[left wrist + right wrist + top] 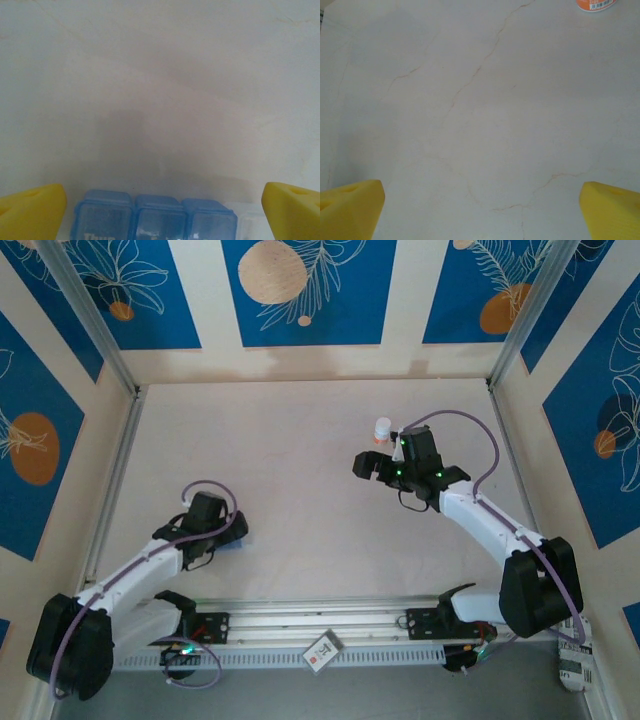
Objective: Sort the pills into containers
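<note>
pill box point(230, 542) lies at 8 o'clock on the tabletop point(300, 440), half under the left end effector point(212, 532). the right end effector point(385, 468) hovers by the orange bottle point(382, 429) toward 2 o'clock.

left wrist: the pill box sits at 6 o'clock between wide-spread yellow fingers point(30, 210), untouched.

right wrist: its fingers point(612, 210) are wide and empty, the orange bottle at 1 o'clock.

the step looks like securing the pill box: descend squarely, centre it, and close gently so it doesn't skid.
</note>
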